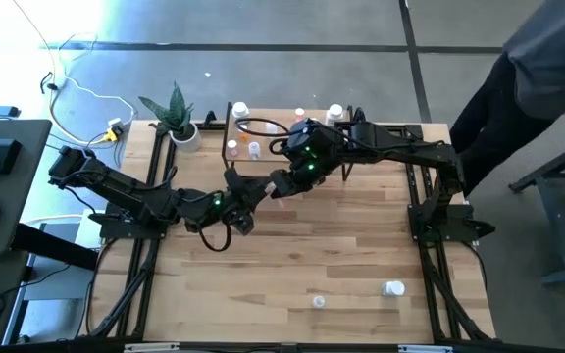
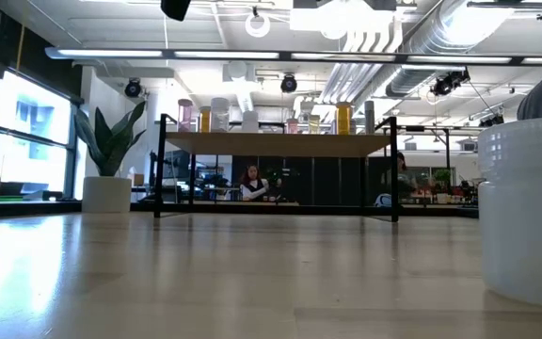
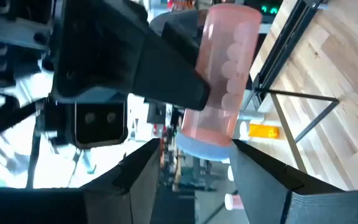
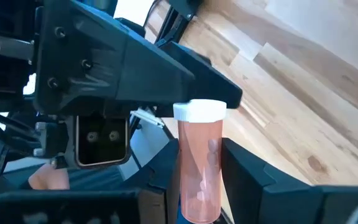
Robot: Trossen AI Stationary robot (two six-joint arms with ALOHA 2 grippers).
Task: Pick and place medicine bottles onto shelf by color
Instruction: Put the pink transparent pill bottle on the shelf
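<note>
A pink medicine bottle (image 4: 197,162) with a white cap (image 4: 199,111) hangs in the air over the middle of the table, between my two grippers. My right gripper (image 4: 197,186) is shut on it. My left gripper (image 3: 197,174) faces it, open, one finger on either side of the cap end (image 3: 204,148). In the high view both grippers meet just in front of the shelf (image 1: 263,147). The shelf (image 2: 276,143) carries several bottles standing on its board. My left gripper has its fingers (image 3: 143,171) close beside the cap, and I cannot tell whether they touch it. My right gripper pinches the bottle's body around its middle between its two fingers. The cap end sticks out past the fingers toward my left gripper. The bottle is clear of the table.
Two white bottles (image 1: 392,288) (image 1: 319,301) lie on the table near its front edge; one (image 2: 525,217) looms at the low view's right. A potted plant (image 1: 177,116) stands at the far left corner. A person (image 1: 538,78) is beyond the right edge.
</note>
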